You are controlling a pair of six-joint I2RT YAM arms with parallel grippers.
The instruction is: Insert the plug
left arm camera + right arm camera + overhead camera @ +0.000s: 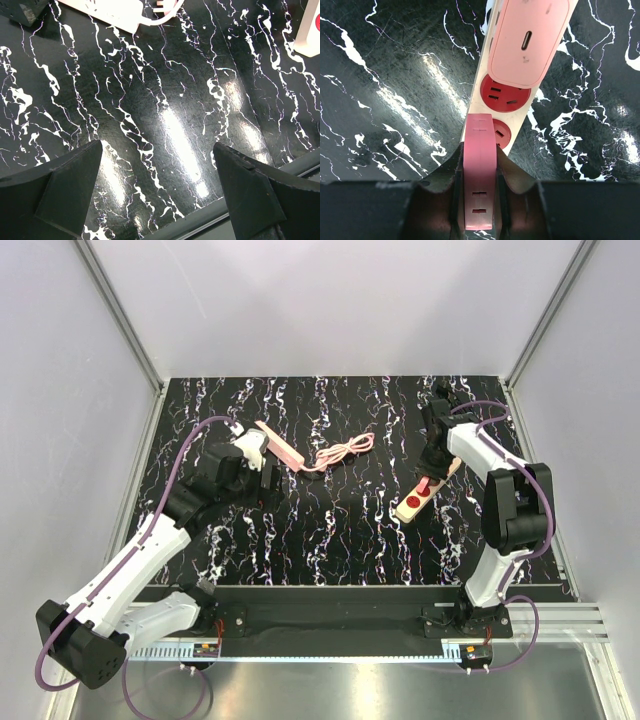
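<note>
The plug is pink and flat, and the right gripper holds it. The two dark fingers squeeze it from both sides. We see the plug stick out past the fingertips. Its front end sits right over the power strip. It covers part of the lower red socket. We cannot tell if the plug touches the socket or hangs just above it.

The strip is cream and long. Past the lower socket there is another red socket, and we see its slots. Past that, a pink block with a small slot sits on the strip. From the top camera, the strip lies tilted on the right side of the table. The right arm bends over it from the far side.

The left gripper is spread wide with nothing in it. We see only the black table with white streaks between its fingers. From the top camera, it sits over the left side of the table, well apart from the strip. Just beyond it lies a long pale pink bar. A pink cord curls from the bar toward the middle of the table.
</note>
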